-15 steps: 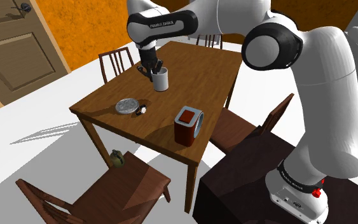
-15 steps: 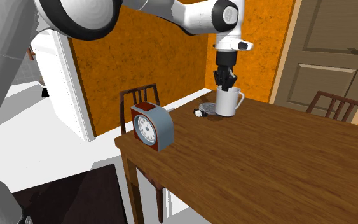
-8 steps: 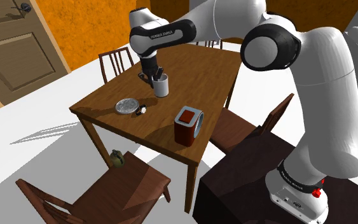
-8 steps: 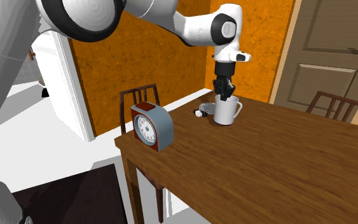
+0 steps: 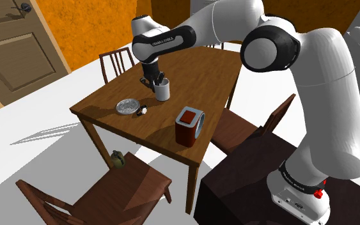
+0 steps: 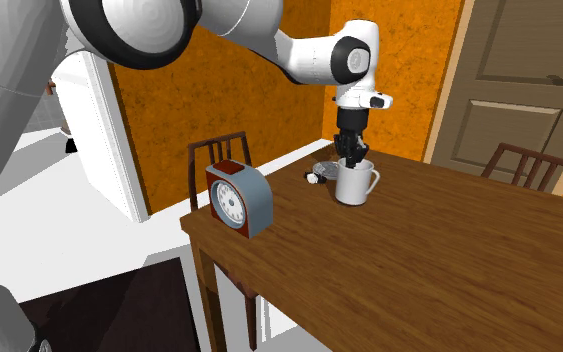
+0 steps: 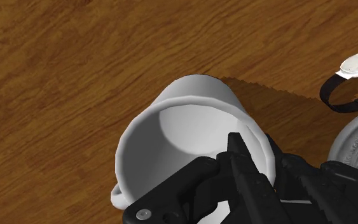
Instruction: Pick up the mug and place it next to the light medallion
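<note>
As things stand with my fingers: my gripper (image 7: 257,159) is pinched on the wall of the mug (image 7: 190,127), one finger inside the cup and one outside, on the side toward the medallion (image 7: 355,146).
What has changed: over the last second I have carried the mug almost straight down, with little or no shift sideways toward the medallion.
Mug now: white and upright, handle turned away from the medallion, low over the wood or on it. I cannot tell whether its base touches.
Medallion: a grey round disc lying flat near the table's left edge in the shoulder view.
Between them: a wristwatch (image 5: 143,110) lies just beside the medallion, on the mug's side.
What it means: the carry looks almost finished. I judge the mug is already near enough to count as next to the medallion, so setting down and letting go is what remains.
Risk: my inner finger could tip the mug unless it lifts straight out.
</note>
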